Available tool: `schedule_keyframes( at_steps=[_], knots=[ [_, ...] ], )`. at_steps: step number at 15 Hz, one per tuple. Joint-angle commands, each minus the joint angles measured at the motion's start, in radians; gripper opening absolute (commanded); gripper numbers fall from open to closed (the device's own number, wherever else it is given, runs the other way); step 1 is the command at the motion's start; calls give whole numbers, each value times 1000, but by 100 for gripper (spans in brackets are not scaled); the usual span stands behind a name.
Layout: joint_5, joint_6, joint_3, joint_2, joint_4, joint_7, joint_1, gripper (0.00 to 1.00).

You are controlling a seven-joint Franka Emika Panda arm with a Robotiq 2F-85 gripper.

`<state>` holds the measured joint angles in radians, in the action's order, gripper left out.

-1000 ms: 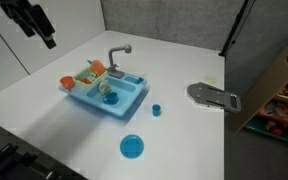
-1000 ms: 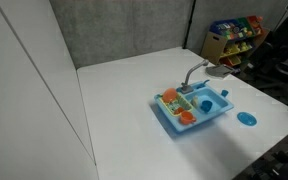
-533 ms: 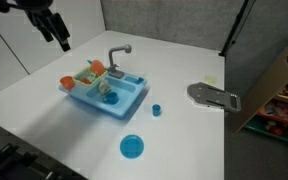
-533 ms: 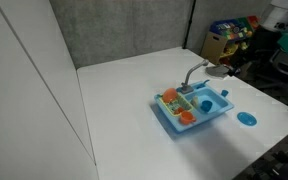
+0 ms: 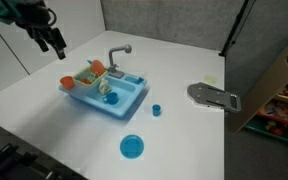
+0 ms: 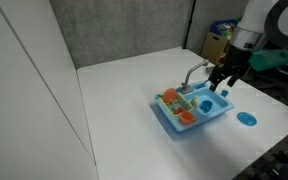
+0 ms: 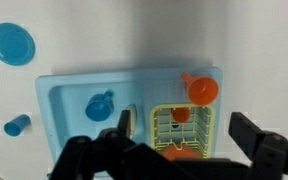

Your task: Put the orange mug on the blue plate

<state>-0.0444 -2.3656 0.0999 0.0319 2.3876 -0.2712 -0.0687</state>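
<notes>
The orange mug (image 7: 202, 90) sits at a corner of the light-blue toy sink (image 7: 69, 92), beside the yellow rack, and shows in both exterior views (image 5: 67, 83) (image 6: 187, 117). The blue plate (image 7: 11, 43) lies flat on the white table, apart from the sink, in both exterior views (image 5: 131, 147) (image 6: 246, 118). My gripper (image 7: 186, 135) is open and empty. It shows above the sink's rack side in the first exterior view and by the basin side in the second.
A yellow rack (image 7: 179, 125) in the sink holds orange and green toys. A blue toy (image 7: 101, 105) lies in the basin. A small blue cup (image 5: 156, 110) stands on the table. A grey faucet (image 5: 117, 55) rises behind the sink. A grey flat object (image 5: 214, 97) lies nearby.
The arm has moved down over the sink. The gripper stays open. The mug and plate have not moved.
</notes>
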Motion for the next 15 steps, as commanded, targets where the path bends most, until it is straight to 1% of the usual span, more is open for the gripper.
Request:
schedule_keyframes(
  at_steps=[1, 7, 13, 15],
  knots=[
    [12, -61, 18, -46, -7, 43, -33, 100],
    [66, -188, 32, -141, -11, 103, -74, 100],
    [240, -255, 1, -246, -25, 63, -102, 100],
    [279, -266, -10, -272, -30, 59, -112, 100]
  ],
)
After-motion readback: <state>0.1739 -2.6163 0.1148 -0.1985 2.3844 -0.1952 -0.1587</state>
